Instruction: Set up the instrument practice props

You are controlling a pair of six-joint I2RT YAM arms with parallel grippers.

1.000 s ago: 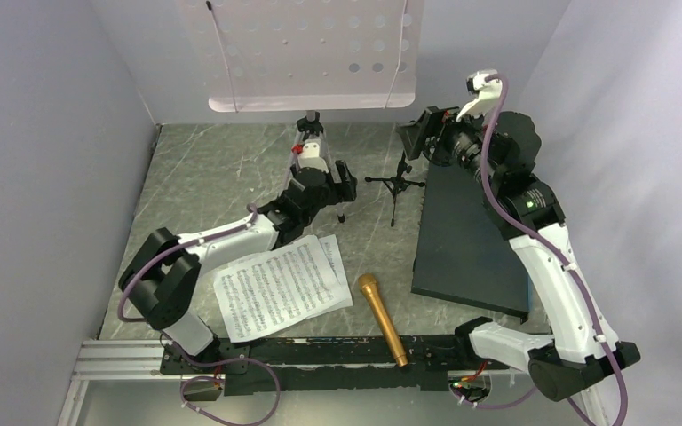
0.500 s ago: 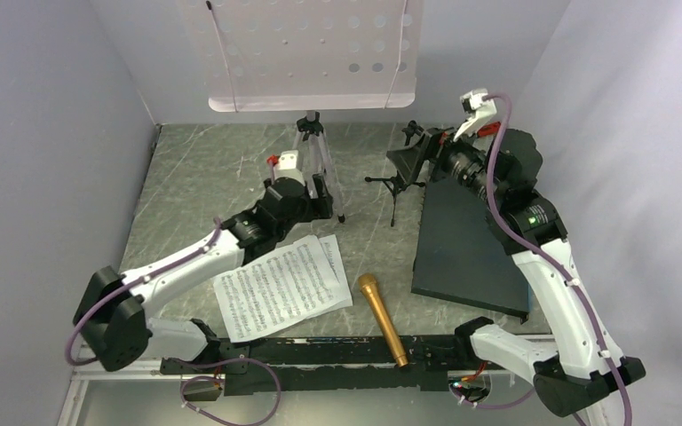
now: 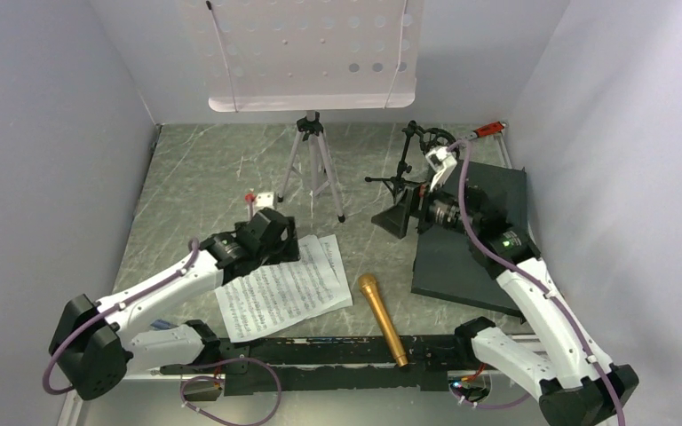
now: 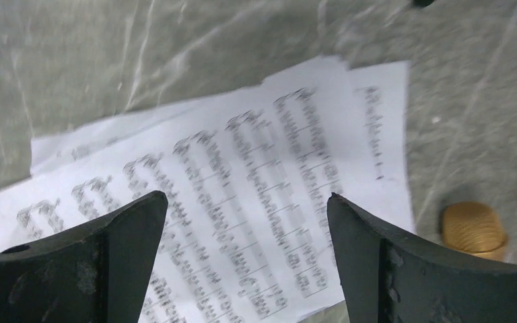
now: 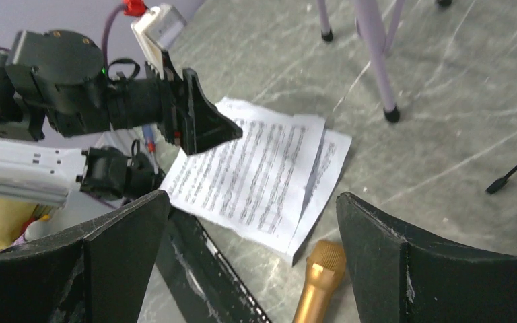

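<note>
Left claw [image 3: 281, 247]: jaws spread wide, nothing between them. It hangs low over the back-left edge of the sheets [image 3: 284, 288]. In the left wrist view, printed staves fill the gap between the two fingers.

Right claw [image 3: 397, 218]: jaws spread wide, nothing held. It sits above the counter [image 3: 195, 177] just off the slab's [image 3: 488, 257] left edge, in front of the mic stand [image 3: 406, 169], and points left toward the sheets.

Sheets: two, overlapped and slightly fanned, lying flat near the front of the counter, left of centre.

Mic [image 3: 382, 319]: gold, lying flat just right of the sheets. Its head points to the back and its tail reaches the front rail. There is a small gap between head and paper in the wrist views.

Music stand [image 3: 306, 53]: upright at back centre, tripod feet on the counter, desk facing the front.

Mic stand: upright, right of the music stand, by the slab's back-left corner, ring at the top.

Slab: dark, flat on the right side of the counter, partly under the right arm.

Wrench [image 3: 490, 129]: the red handle and part of the grey metal head show, at the back right, just behind the slab.
</note>
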